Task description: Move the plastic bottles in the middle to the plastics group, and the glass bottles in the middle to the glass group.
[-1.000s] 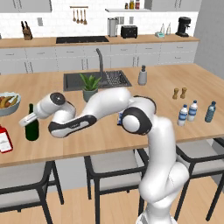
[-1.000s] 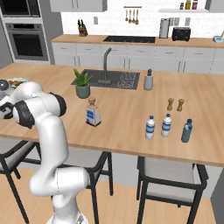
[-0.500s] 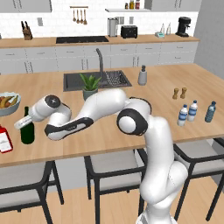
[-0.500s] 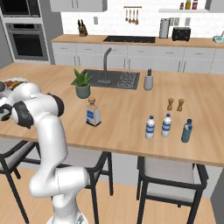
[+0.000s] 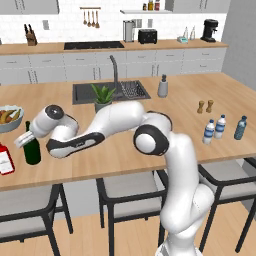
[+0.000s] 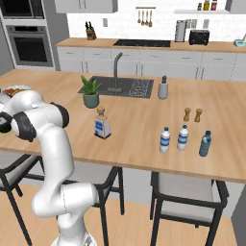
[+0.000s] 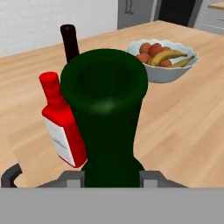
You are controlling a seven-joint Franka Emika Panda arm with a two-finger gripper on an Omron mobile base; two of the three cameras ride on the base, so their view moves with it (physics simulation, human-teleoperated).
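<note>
1. The gripper point(image 5: 25, 139) stood clamped on the dark green wine bottle point(image 5: 32, 145), its jaws drawn in narrow around the bottle's upper part, as the hand view showed.
2. The wine bottle stood upright on the island counter point(image 5: 165, 125) near its left end, just beside the red white-labelled bottle point(image 5: 5, 158); it was evidently held there because the red bottle marks the glass group.
3. In the hand view the red bottle point(image 7: 61, 127) lay close against the green bottle point(image 7: 107, 127), with the bowl of fruit point(image 7: 164, 59) beyond; whether the two bottles touched could not be told.
4. Compared with the earlier frames, the wine bottle had travelled leftward along the counter toward the red bottle, and the arm had stretched farther that way.
5. The squat stoppered bottle point(image 6: 101, 123) stood in the middle of the counter, in front of the potted plant point(image 6: 90, 92), probably the next item to be sorted.
6. Three small water bottles point(image 6: 185, 139) stood near the right end, before the pepper mills point(image 6: 191, 115), unchanged in position.
</note>
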